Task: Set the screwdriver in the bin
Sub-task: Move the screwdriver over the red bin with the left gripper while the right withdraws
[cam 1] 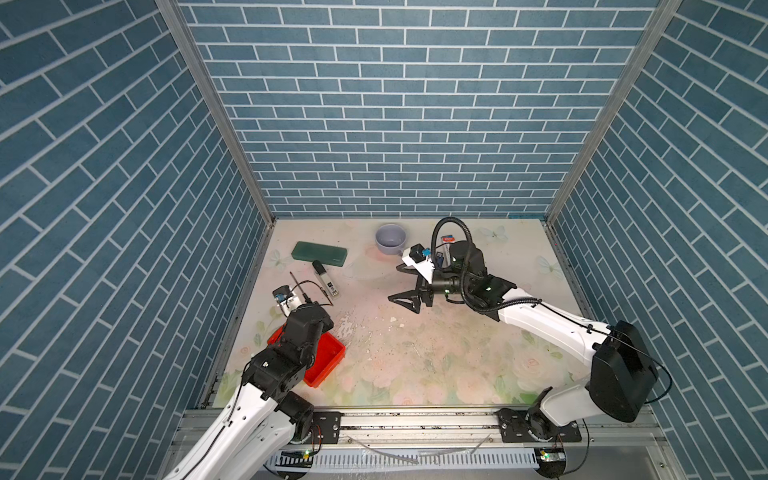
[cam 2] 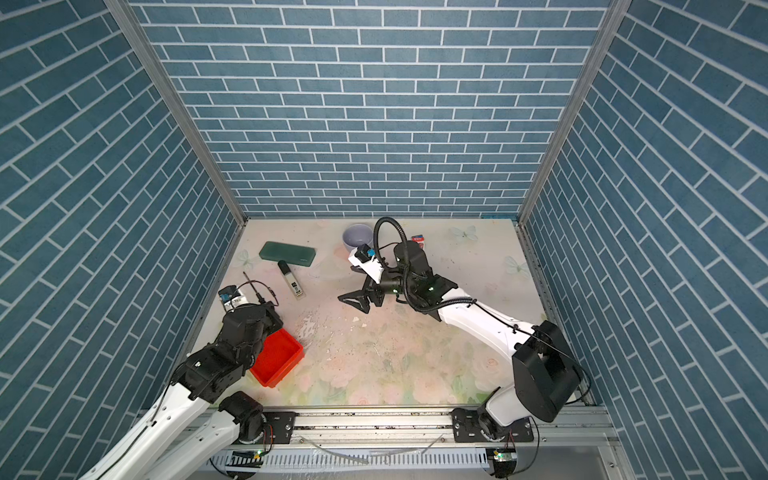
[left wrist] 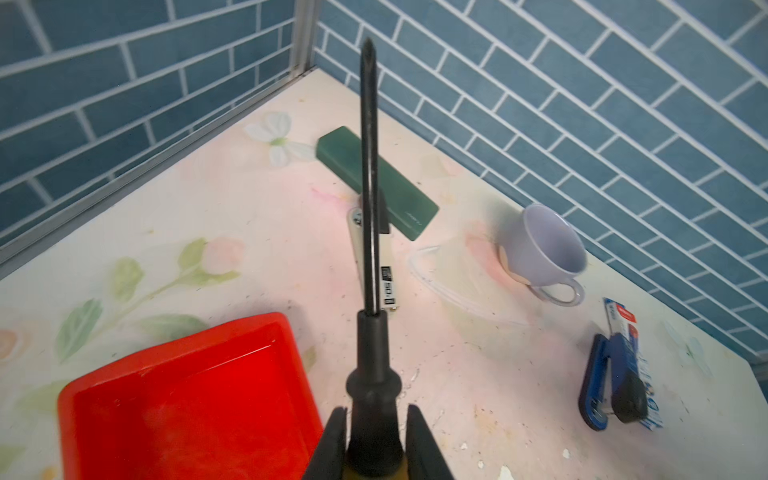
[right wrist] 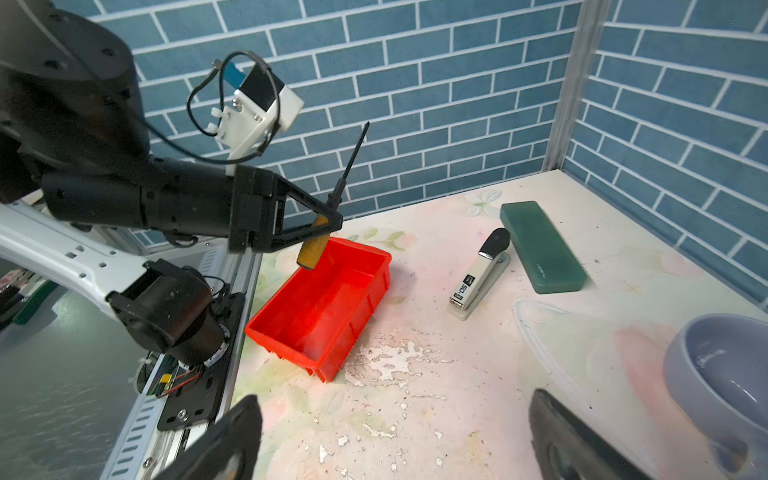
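Near the bin, left claw clamping the screwdriver aloft, tip pointing up, right claw gaping wide.

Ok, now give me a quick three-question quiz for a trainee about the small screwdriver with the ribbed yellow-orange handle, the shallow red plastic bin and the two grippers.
1. True or false: the small screwdriver with the yellow-orange handle and thin black shaft already lies inside the shallow square red plastic bin.
2. Multiple choice: the right gripper is A) open and empty, B) shut on the bin's wall, C) shut on the screwdriver.
3. Which part of the screwdriver does the left gripper pinch?
Key: 1 false, it is held in the air; 2 A; 3 the handle.
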`<state>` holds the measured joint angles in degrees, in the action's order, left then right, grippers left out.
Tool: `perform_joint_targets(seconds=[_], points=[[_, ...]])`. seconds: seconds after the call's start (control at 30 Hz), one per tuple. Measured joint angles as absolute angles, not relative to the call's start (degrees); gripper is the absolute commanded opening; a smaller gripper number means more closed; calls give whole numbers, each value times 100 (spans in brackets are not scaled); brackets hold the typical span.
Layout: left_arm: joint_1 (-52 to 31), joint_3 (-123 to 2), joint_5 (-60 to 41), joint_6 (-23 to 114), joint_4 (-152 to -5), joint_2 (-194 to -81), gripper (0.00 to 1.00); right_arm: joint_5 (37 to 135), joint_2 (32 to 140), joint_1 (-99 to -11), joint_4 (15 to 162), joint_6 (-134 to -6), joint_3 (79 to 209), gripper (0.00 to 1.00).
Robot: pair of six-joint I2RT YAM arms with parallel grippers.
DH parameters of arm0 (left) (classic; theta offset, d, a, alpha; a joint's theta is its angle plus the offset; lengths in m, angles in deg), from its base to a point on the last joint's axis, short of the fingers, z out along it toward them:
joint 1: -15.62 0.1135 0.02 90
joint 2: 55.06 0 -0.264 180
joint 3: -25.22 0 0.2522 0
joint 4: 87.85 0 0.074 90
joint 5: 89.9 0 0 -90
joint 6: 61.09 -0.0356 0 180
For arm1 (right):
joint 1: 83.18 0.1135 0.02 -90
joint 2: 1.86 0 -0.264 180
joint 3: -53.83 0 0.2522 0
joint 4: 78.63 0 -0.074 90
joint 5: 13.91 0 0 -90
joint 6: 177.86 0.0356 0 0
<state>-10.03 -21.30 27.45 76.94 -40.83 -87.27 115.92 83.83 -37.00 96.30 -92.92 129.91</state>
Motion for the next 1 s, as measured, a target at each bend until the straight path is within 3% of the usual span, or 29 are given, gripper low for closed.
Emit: perform_joint_targets(seconds=[0.27,0.77,1.0], points=[[-170,-1592,1786,8249,-3727,-9289,0,11664,8813,-3276,8784,-10036,13571,99],[75,-1013,1027,8654,-4402,-10174,0,11570,8934,-3204,8200,-10342,13658,99],[129,-997,942,8699,-4671,-10484,10,11533,9084,-3200,7999,-10473,13667,99]])
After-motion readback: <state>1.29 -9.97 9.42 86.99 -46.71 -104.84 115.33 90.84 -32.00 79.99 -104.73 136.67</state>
